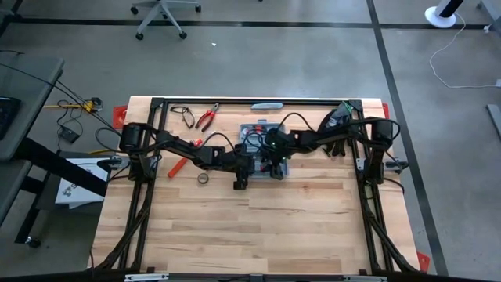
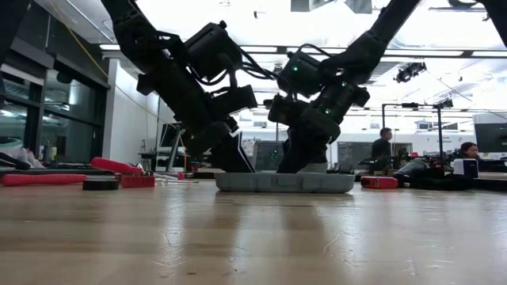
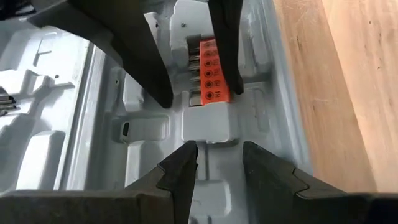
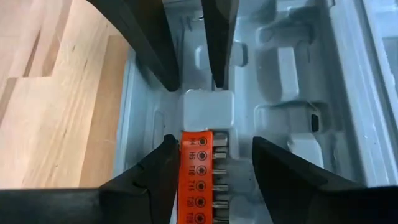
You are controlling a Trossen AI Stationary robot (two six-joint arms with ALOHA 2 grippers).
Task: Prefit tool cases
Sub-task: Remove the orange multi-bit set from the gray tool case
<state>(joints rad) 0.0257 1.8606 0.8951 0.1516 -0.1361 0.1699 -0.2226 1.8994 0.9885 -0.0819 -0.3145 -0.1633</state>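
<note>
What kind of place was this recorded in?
Likely a robotics lab or workshop: a wooden bench inside a black frame, a wheeled office chair on the concrete floor, and people at monitors behind.

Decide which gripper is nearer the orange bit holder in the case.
Right. The right gripper straddles the orange bit holder, fingers open; the left gripper hangs just short of it.
</note>
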